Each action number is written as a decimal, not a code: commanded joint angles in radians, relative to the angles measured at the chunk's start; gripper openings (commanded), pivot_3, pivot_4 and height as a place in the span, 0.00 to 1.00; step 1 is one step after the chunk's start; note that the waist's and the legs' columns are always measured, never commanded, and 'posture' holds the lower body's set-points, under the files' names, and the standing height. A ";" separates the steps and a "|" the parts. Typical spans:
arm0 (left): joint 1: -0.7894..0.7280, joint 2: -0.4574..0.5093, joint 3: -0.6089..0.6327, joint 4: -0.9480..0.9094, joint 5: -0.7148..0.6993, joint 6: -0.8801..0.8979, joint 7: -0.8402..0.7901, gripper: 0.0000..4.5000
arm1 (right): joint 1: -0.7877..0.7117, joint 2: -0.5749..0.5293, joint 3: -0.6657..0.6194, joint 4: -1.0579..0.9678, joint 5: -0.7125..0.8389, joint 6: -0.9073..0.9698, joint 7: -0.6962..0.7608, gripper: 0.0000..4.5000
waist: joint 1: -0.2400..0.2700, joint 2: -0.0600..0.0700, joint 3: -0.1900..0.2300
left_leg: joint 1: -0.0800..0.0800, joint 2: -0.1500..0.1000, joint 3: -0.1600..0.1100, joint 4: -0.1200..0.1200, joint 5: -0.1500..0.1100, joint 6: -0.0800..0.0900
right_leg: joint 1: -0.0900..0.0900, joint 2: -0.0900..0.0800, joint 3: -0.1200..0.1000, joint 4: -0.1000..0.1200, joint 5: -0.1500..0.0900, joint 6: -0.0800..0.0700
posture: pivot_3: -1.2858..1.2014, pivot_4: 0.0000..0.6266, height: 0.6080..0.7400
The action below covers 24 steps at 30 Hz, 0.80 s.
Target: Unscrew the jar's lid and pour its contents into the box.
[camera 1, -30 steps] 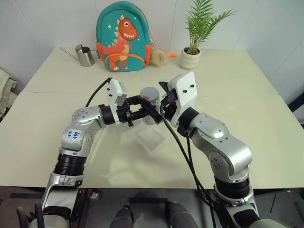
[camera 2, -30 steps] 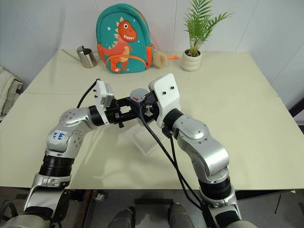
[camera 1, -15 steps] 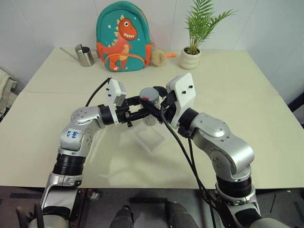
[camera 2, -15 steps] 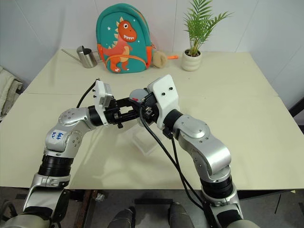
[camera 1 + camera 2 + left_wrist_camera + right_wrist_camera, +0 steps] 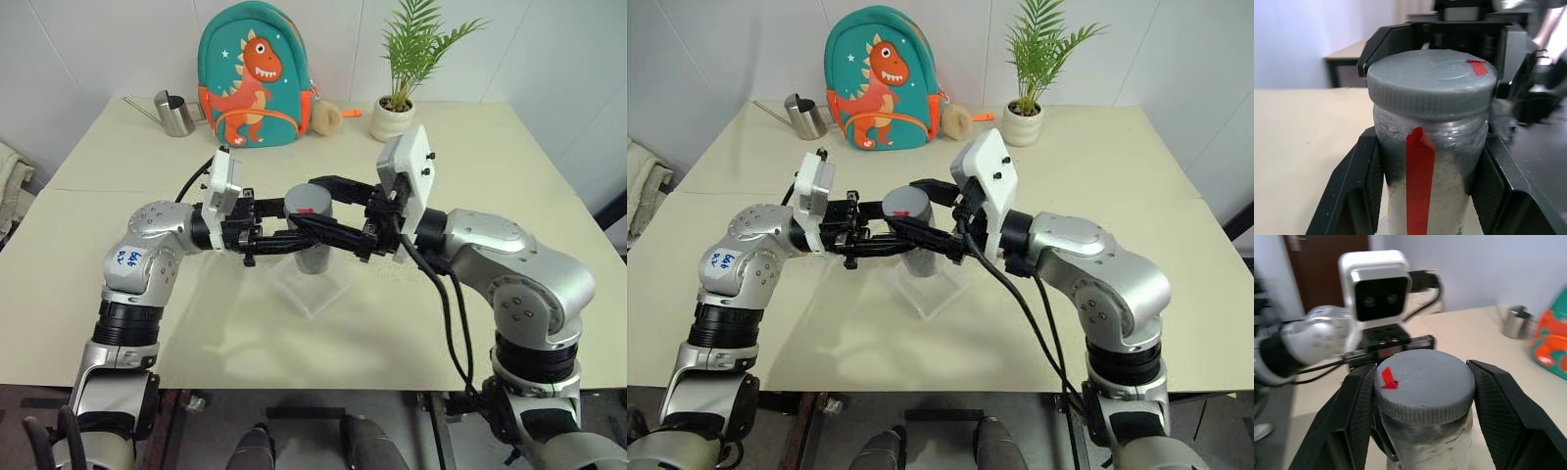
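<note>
Grey lid (image 5: 307,200) at frame centre sits clamped in the right gripper (image 5: 315,210), the left gripper (image 5: 312,241) squeezing the jar (image 5: 313,257) below it.

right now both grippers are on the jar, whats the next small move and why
Probably twist the lid off with the right gripper, whose fingers clamp its rim, while the left gripper holds the jar by its body. The lid sits fully on, and the jar is above the box.
</note>
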 commanded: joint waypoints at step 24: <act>-0.046 0.077 -0.023 0.007 0.030 -0.002 -0.074 0.45 | -0.045 -0.007 0.078 0.014 0.011 -0.142 0.093 1.00 | 0.000 0.000 0.000 | 0.000 0.000 0.000 0.000 0.000 0.000 | 0.000 0.000 0.000 0.000 0.000 0.000 | 0.52 0.24 1.00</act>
